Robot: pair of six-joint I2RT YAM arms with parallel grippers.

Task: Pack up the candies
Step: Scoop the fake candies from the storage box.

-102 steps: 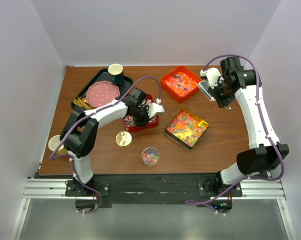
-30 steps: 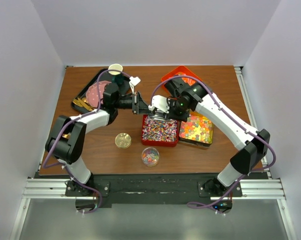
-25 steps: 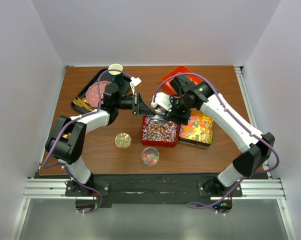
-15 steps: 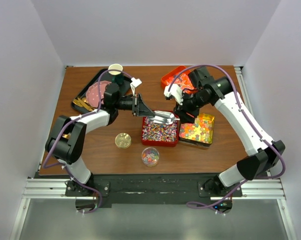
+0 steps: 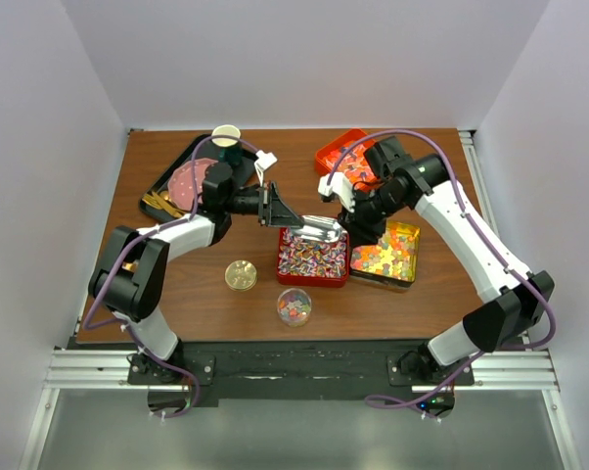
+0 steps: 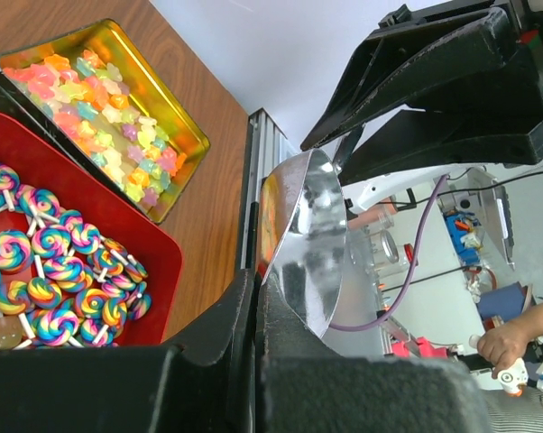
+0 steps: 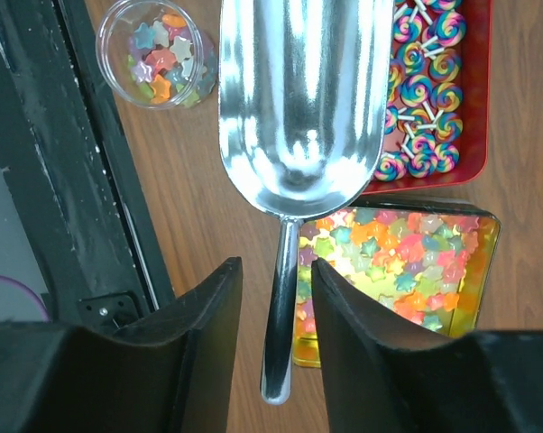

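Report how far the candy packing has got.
Done: the clear jar holds some star candies. In hand: the left gripper pinches the empty scoop by its bowl; the right gripper has its jaws open around the handle. Left: scooping more in, and the gold lid lies off the jar.

overhead view looks down from behind; both close wrist views share the scoop (image 7: 299,99) and candies (image 7: 429,135).

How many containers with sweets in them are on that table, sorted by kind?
Red square plastic trays: 2, the near one and the far one, which is partly hidden by an arm
Gold rectangular metal tin: 1
Clear round jar: 1
Total: 4
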